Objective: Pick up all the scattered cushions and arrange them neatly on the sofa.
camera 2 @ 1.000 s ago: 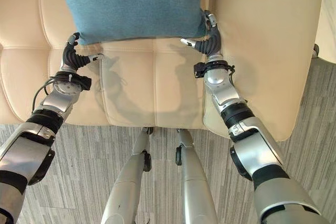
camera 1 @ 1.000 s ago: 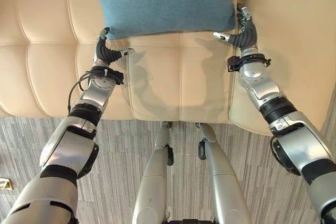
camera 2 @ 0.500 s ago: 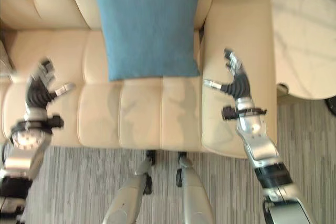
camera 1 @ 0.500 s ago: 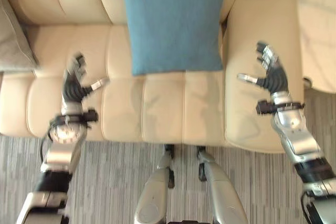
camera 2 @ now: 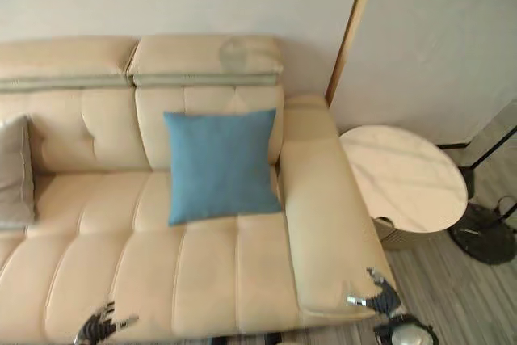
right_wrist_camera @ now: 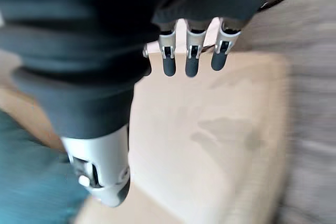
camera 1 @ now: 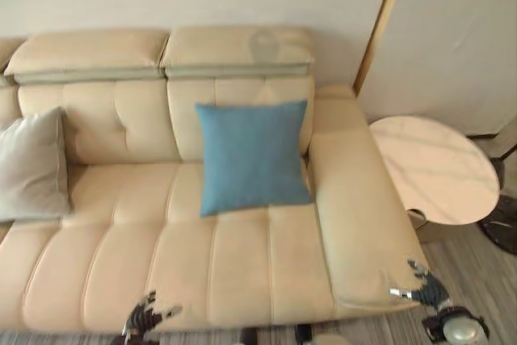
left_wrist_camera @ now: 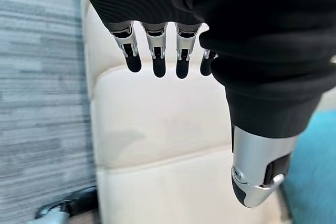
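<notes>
At the sofa's front edge we see our left hand [camera 1: 144, 319] low over the seat, its fingers [left_wrist_camera: 156, 51] straight and spread, the thumb apart, holding nothing. Our right hand [camera 2: 378, 295] hovers at the front corner of the armrest [camera 1: 355, 216], likewise open with its fingers [right_wrist_camera: 190, 59] extended and empty.

Further out on the cream sofa [camera 1: 242, 264] we count two cushions. The blue cushion [camera 1: 252, 155] stands upright on the seat, leaning back against the backrest [camera 1: 129, 119] just beside the armrest; it is nearly square, its slightly longer side running up the backrest, its lower edge resting on the seat. The grey cushion [camera 1: 32, 166] leans against the backrest too, at the far left of the seat, well apart from the blue one.

Beyond the armrest stands one round pale side table [camera 2: 404, 177].
</notes>
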